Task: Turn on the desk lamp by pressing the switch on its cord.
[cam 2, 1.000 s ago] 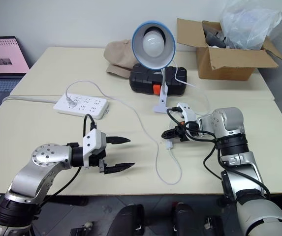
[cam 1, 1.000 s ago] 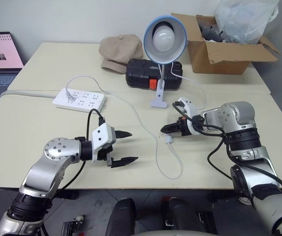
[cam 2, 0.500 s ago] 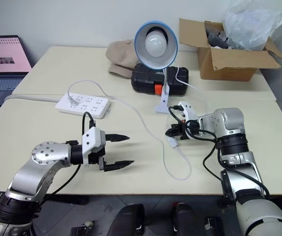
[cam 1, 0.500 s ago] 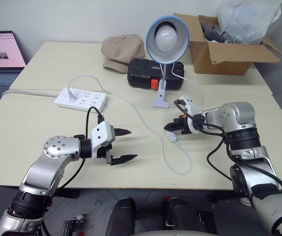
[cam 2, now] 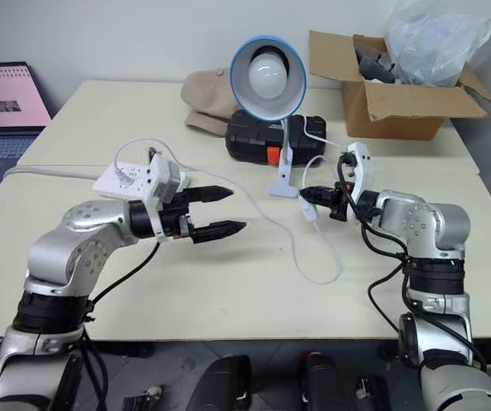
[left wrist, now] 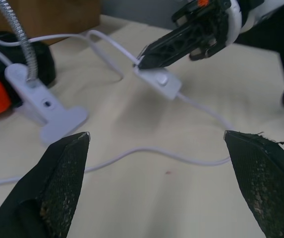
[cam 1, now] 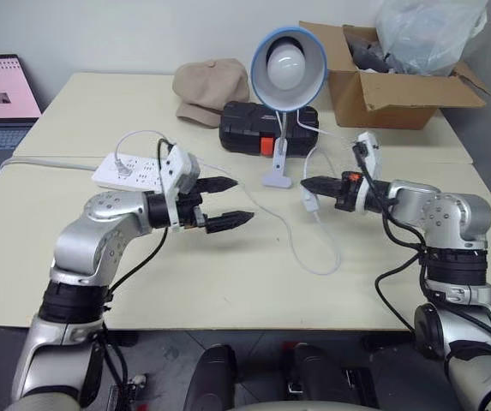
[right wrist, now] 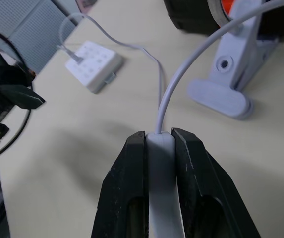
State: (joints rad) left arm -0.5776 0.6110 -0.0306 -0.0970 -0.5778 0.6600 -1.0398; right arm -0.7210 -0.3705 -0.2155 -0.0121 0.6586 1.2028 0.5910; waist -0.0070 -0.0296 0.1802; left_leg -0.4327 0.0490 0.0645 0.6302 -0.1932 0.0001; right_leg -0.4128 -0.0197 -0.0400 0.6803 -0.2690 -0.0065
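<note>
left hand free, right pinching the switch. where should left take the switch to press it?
Best guess: the free end of the switch, from the robot's left. The right hand pinches only one end, lifted off the table, so the rocker face and other end stay exposed. The left hand is open, fingers already pointing that way.

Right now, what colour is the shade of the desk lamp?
Light blue outside, white inside; the desk lamp shows best in the left eye view.

Left claw [cam 1: 228, 202] spread wide, raised; right claw [cam 1: 307, 183] clamped, raised, pointing left.
</note>
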